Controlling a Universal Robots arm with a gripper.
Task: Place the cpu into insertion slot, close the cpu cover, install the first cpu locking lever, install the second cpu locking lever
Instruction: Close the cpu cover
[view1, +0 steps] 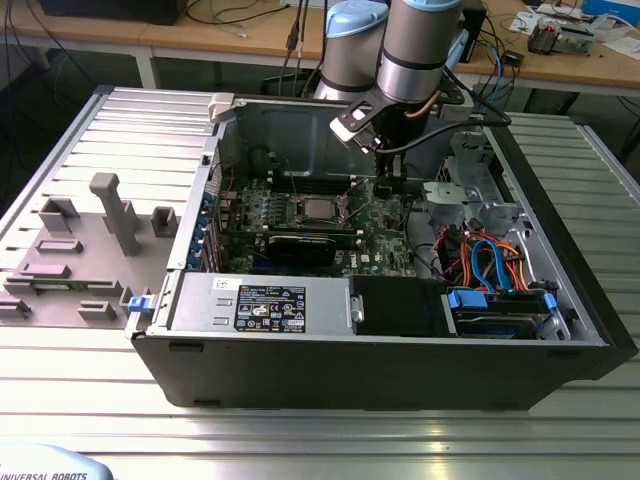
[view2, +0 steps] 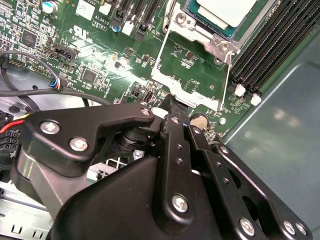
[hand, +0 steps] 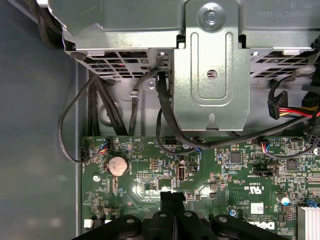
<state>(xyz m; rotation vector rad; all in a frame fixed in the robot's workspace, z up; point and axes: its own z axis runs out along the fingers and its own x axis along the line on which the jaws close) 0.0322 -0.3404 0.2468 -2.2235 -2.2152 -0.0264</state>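
The cpu (view1: 318, 209) (view2: 225, 10) lies flat in the insertion slot (view2: 220, 44) on the green motherboard, its silver top showing. The cpu cover (view2: 186, 94) stands swung open, off the socket and towards my gripper, and the board shows through its square window. A thin wire locking lever (view2: 229, 75) is raised beside the cover. My gripper (view1: 385, 188) (view2: 172, 104) (hand: 172, 194) hangs to the exterior view's right of the socket. Its fingers are shut together with nothing between them, the tips right at the cover's free edge.
Black memory slots (view2: 280, 45) run beside the socket. A coin cell (hand: 118, 164) sits on the board, and a metal drive cage (hand: 210, 75) and loose black cables (hand: 165, 115) lie past the board's edge. A graphics card (view1: 300, 245) and power supply (view1: 255, 300) sit nearer the case front.
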